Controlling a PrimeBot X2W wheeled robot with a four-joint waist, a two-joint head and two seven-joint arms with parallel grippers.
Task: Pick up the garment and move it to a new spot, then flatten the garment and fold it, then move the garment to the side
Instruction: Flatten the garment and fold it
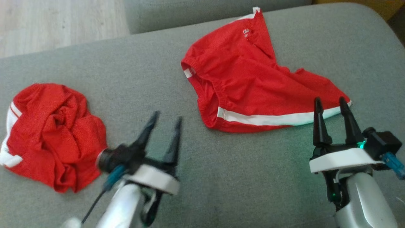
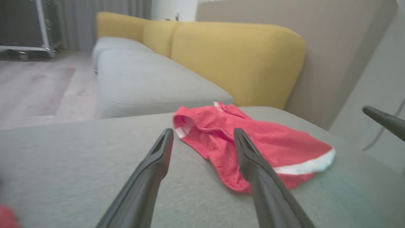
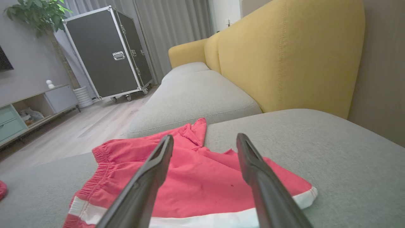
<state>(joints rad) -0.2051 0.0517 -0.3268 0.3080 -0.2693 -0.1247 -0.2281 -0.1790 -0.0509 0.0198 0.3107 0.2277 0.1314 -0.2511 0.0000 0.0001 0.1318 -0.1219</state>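
Red shorts [image 1: 246, 82] with white trim, the garment, lie partly spread on the grey sofa seat [image 1: 253, 177] at centre right. They show too in the left wrist view [image 2: 284, 142] and the right wrist view [image 3: 202, 177]. My right gripper [image 1: 330, 100] is open, its tips just over the shorts' white-hemmed near right corner, nothing between the fingers [image 3: 205, 137]. My left gripper [image 1: 167, 117] is open over bare cushion, left of the shorts [image 2: 203, 133]. A second red garment [image 1: 53, 133] lies crumpled at the far left.
The yellow backrest [image 3: 284, 57] rises behind the seat. A second grey cushion [image 3: 196, 95] adjoins the far side. Wooden floor [image 1: 57, 22] lies beyond the seat's left far edge. A black wheeled case [image 3: 107, 53] stands across the room.
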